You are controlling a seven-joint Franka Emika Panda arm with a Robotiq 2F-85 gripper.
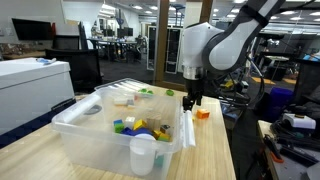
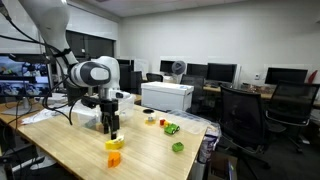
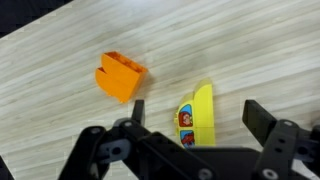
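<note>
The wooden table [image 1: 215, 150] took up the lower part of both exterior views, its pale top [image 2: 60, 140] stretching toward an office of desks and monitors. Over it bent the white robot arm [image 1: 225, 40], reaching down from above. A clear plastic bin [image 1: 75, 125] stood on the near left part of the table in an exterior view, with a jumble of coloured toy pieces inside and a white cup [image 1: 143, 155] at its near wall. To the right of the bin the gripper [image 1: 191, 100] hung low over the tabletop, pointing straight down.

In the wrist view the gripper [image 3: 196, 118] had its jaws spread wide and gripped nothing. A yellow block [image 3: 198, 113] with a small printed picture lay flat on the wood between the two fingers [image 3: 255, 115], clear of both. An orange block [image 3: 120, 77] sat on the table to its left and a little farther off, outside the jaws. It showed in an exterior view as the orange block [image 1: 203, 113] just right of the gripper.
</note>
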